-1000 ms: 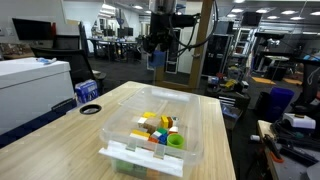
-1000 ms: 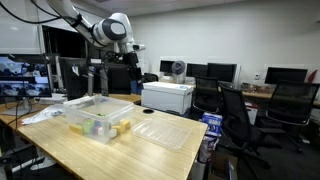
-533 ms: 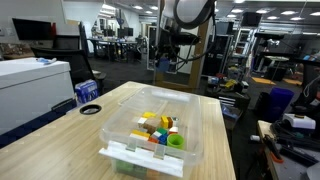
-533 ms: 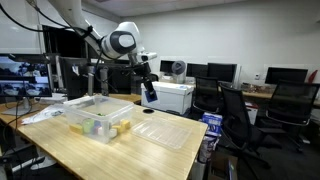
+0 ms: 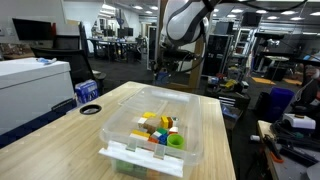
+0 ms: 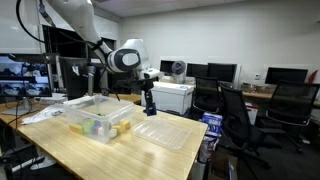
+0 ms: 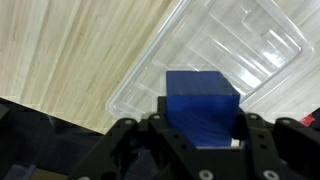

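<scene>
one blue block (image 7: 203, 100) sits clamped in the pincer (image 7: 203, 128). the two dark fingers (image 7: 250, 132) press against opposite sides of the cube, so only its top face and part of its front show in the wrist view. the block is off the table, held in the air with the pincer pointing down.

straight below the pincer a clear plastic lid (image 7: 245, 45) lies flat on the wooden table (image 7: 70, 50). its ribbed inner panel and one rounded corner show past the block, and block and lid are apart. in an exterior view the pincer (image 6: 150, 102) hangs over one end of that lid (image 6: 172, 132).

well off to one side of the pincer, lower down on the same table, stands an open clear bin (image 6: 82, 112) with a handful of small coloured blocks (image 5: 158, 124) inside it. behind the pincer, past the table edge, is a white storage box (image 6: 168, 96). farther back are office chairs (image 6: 232, 110).
</scene>
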Controlling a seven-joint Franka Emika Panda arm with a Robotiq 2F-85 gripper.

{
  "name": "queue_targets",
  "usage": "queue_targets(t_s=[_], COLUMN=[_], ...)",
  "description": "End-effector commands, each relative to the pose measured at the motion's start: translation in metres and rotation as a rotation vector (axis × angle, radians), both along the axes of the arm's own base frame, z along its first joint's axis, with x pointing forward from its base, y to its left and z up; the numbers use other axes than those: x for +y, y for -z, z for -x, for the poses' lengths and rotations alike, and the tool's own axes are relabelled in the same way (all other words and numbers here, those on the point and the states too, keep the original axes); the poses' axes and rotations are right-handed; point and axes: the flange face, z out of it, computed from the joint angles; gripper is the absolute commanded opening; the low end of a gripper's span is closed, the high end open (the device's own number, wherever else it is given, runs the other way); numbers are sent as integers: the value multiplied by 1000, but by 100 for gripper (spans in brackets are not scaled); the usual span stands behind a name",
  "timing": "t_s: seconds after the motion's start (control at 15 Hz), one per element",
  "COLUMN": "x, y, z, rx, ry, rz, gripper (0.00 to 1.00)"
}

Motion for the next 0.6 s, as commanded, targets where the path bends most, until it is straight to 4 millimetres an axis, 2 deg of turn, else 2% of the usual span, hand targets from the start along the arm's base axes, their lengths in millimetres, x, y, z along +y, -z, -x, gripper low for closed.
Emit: queue_targets(t_s=[0.0, 0.33, 0.53], x=[-13, -31, -35], y=[14, 51, 72], z=[-13, -25, -34], rx=[-46, -33, -22], ry=[96, 243, 297], rz=[-60, -168, -222], gripper=[31, 31, 31])
